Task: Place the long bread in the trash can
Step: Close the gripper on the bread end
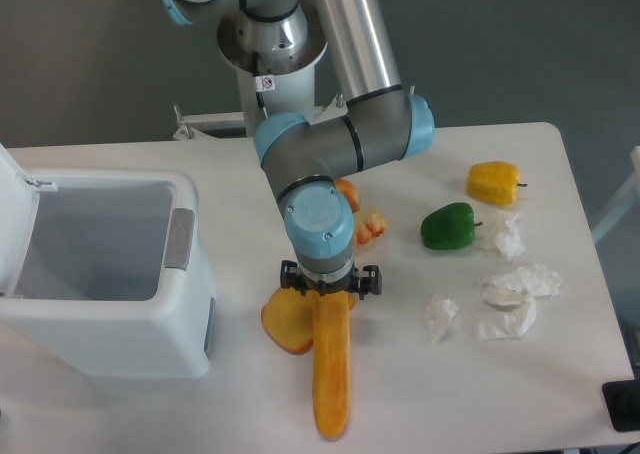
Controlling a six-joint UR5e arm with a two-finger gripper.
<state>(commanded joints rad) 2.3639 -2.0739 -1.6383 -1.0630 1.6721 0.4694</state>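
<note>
- Jaws of the gripper [329,292] point straight down over the near-arm end of the long bread [331,369]; the wrist body hides the fingertips, so I cannot tell whether they are spread, closed, or clamped on the loaf.
- Black gripper hardware sticks out on both sides of the wrist, just above the top end of the loaf.
- Long bread lies flat on the counter [420,394], running from under the gripper toward the front edge, its far end free and rounded.
- Its upper part overlaps a flat orange toast slice [284,324], which lies just to the left and touches it.
- Behind the wrist, an orange pepper [347,188] and a small ridged bread roll [372,225] are partly hidden by the arm.
- Further right sit a green pepper [447,226] and, beyond it near the back right corner, a yellow pepper [494,182].
- Several crumpled white paper wads [515,302] are scattered on the right side of the counter, apart from the loaf.
- Trash can [190,319] stands at the left of the counter, well apart from the long bread, its lid swung up and its inside visible; a grey latch panel faces the arm.
- No bread is inside the bin.
</note>
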